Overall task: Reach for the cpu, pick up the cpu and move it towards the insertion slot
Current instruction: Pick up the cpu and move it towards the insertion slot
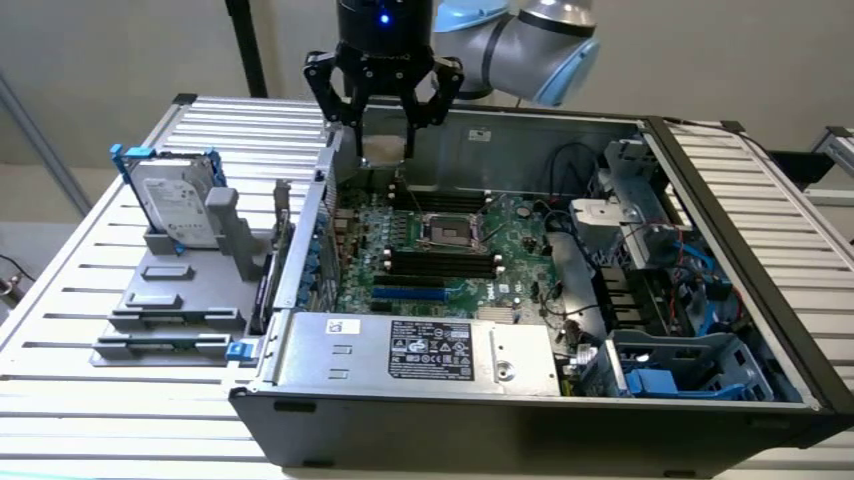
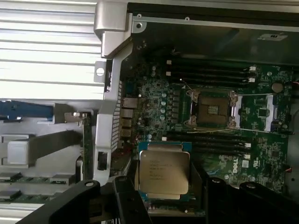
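The gripper [image 2: 163, 196] was clamped on the cpu [image 2: 164, 172], holding the chip by opposite edges above the green board. It looked light, stiff and fragile, best held by its rim. Beyond it lay the insertion slot [image 2: 213, 109], well apart.

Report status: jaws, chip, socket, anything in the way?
Gripper up over the case's rear edge, jaws shut on the chip. Socket open, bare. Nothing between them.
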Robot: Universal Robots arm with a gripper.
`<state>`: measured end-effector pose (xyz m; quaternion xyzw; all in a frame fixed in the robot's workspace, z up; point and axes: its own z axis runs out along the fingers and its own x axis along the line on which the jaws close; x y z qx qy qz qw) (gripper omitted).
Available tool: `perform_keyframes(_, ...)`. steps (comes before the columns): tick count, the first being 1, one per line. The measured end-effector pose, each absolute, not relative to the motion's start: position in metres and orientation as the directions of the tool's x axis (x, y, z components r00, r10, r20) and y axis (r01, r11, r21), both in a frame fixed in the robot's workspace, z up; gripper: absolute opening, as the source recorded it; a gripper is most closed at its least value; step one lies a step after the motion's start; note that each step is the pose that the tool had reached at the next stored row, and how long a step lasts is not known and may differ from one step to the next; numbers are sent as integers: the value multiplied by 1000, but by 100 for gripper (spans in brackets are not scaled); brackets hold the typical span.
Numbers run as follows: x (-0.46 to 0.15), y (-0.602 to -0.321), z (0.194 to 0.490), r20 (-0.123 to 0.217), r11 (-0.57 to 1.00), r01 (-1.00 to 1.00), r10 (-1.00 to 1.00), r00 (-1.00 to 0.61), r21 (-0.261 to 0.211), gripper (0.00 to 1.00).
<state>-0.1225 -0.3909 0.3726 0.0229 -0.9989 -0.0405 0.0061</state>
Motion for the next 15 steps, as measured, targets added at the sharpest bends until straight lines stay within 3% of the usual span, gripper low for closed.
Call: perform_keyframes(15,-62,-371,358,12,998,-45,-46,-999,44,54)
